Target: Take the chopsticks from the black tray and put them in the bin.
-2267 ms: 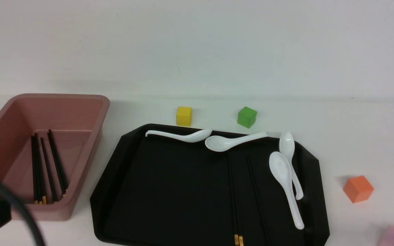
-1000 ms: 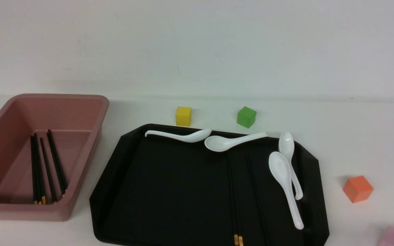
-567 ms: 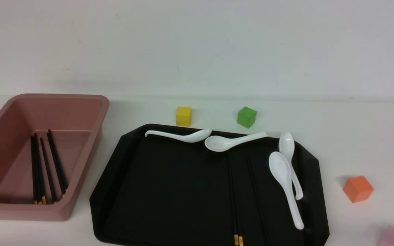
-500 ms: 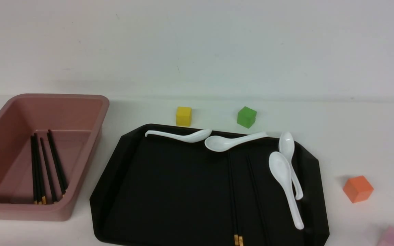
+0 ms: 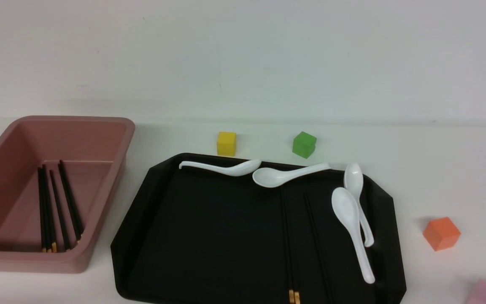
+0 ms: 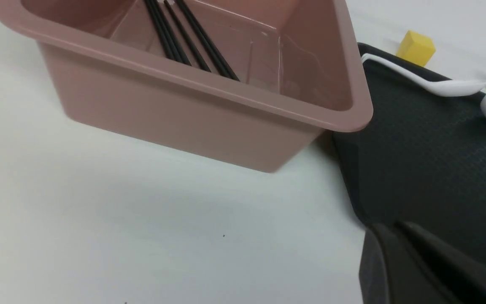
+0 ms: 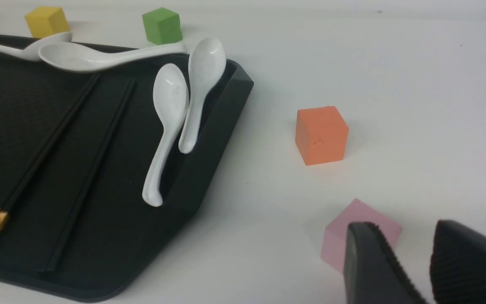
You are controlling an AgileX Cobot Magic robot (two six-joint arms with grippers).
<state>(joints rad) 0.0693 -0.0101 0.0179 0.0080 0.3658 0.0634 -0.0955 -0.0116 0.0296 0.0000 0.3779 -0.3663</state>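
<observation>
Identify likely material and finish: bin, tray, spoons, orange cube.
Bin: looks like moulded plastic, satin; rounded corners, thick rolled rim.
Tray: probably plastic, possibly coated metal; smooth black rim with a soft sheen.
Spoons: glossy white, crisp highlights in the bowls; ceramic or melamine, can't tell which.
Orange cube: matte, sharp-edged, no grain visible; painted wood or foam, unclear.

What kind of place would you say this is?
Probably a robot test bench: a white tabletop against a plain wall, with loose coloured blocks such as the orange one beside a black tray.
</observation>
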